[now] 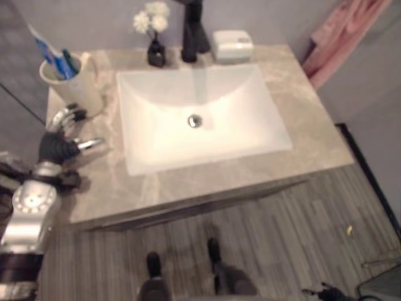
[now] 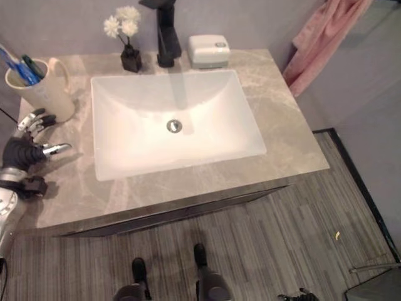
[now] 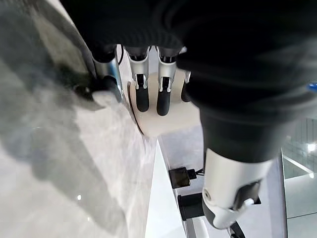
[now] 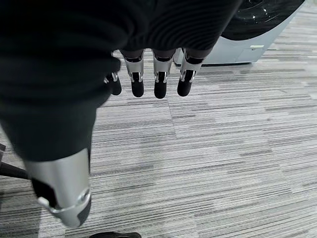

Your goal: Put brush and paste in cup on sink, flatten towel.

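Note:
A cream cup stands at the back left corner of the marble counter. A blue-and-white paste tube and a green-handled brush stick up out of it. My left hand hovers over the counter just in front of the cup, fingers straight and spread, holding nothing. In the left wrist view its fingers point at the cup's wall from close by. A pink towel hangs bunched on the wall at the far right. My right hand hangs open over the striped floor.
A white rectangular basin fills the counter's middle. Behind it stand a black faucet, a small black vase of white flowers and a white box. A grey-white appliance stands on the floor past the right hand.

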